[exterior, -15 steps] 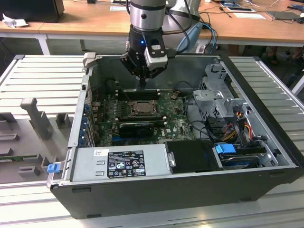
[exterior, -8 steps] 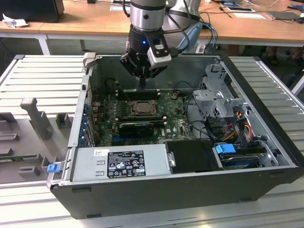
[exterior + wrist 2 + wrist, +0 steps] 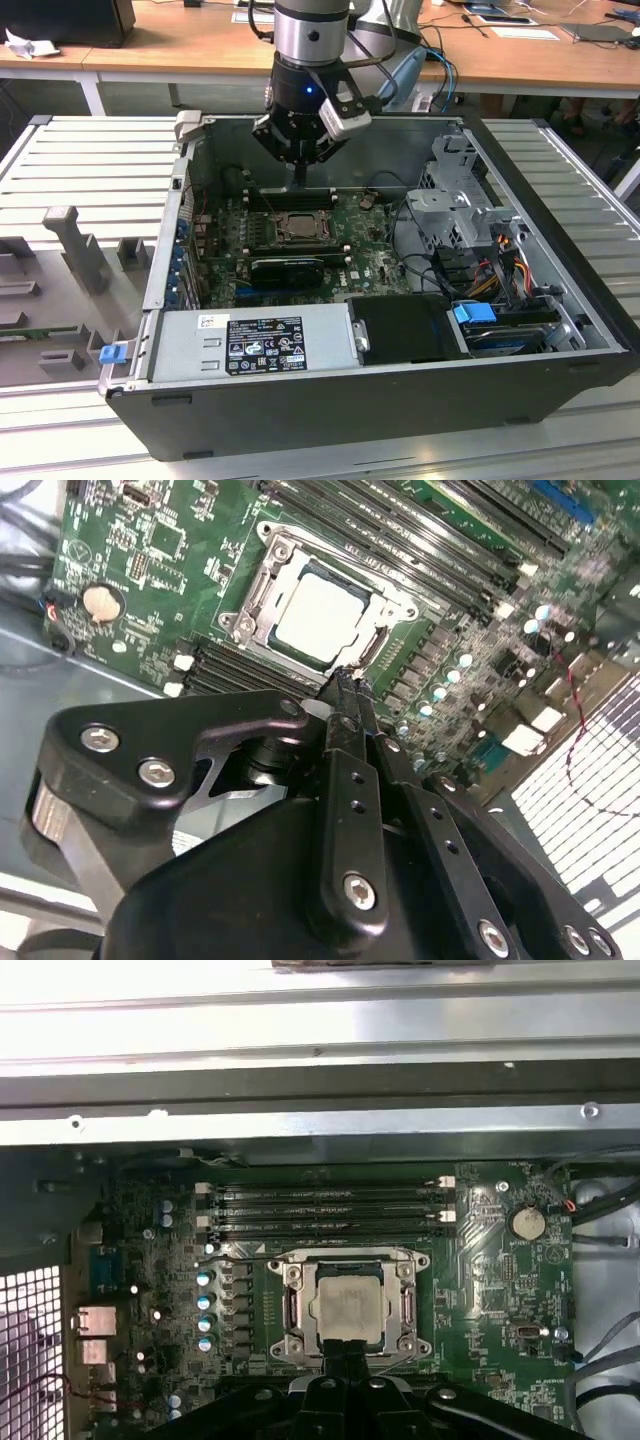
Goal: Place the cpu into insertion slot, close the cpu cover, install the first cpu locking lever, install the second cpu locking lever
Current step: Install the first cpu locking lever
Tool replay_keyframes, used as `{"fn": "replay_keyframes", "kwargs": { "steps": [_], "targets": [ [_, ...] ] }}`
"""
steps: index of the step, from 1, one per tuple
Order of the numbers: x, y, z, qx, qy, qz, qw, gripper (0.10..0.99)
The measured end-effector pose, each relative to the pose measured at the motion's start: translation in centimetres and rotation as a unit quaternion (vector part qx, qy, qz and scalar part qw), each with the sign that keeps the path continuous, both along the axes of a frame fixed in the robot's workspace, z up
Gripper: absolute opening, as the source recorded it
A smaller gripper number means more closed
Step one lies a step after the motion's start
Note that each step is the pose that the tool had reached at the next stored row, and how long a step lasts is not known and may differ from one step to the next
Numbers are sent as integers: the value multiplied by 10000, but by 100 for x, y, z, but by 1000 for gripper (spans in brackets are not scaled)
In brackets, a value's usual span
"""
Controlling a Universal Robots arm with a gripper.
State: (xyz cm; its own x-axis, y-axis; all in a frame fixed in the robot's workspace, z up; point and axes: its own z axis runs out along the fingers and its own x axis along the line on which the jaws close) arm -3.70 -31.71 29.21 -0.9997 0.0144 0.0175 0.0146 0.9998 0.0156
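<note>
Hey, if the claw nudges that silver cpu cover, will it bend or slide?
The cpu cover looks like thin sheet metal with a large window, so it would probably flex a little under a push. It lies flat around the cpu, so a sideways nudge likely won't shift it. Its shiny face may be slippery for the claw.

Arm (image 3: 311,40) hangs vertical from above, wrist straight. Gripper (image 3: 300,182) points down, slim black fingers (image 3: 345,730) pressed tog. at tips in both wrist views.
</note>
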Motion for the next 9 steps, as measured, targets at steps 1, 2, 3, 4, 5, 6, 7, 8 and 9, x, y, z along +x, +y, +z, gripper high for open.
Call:
{"fn": "replay_keyframes", "kwargs": {
  "steps": [1, 2, 3, 4, 5, 6, 7, 8, 9],
  "targets": [
    [-1, 0, -2, 1, 0, 74, 10000, 106],
    [-1, 0, -4, 1, 0, 157, 9999, 106],
    [-1, 0, -6, 1, 0, 246, 9997, 106],
    [-1, 0, -9, 1, 0, 354, 9994, 106],
    [-1, 0, -11, 1, 0, 444, 9990, 106],
    [-1, 0, -15, 2, 0, 526, 9986, 106],
    [-1, 0, -17, 1, 0, 596, 9982, 106],
    [-2, 0, -19, 1, 0, 642, 9979, 106],
    [-7, 0, -20, 1, 0, 661, 9978, 106]
  ]
}}
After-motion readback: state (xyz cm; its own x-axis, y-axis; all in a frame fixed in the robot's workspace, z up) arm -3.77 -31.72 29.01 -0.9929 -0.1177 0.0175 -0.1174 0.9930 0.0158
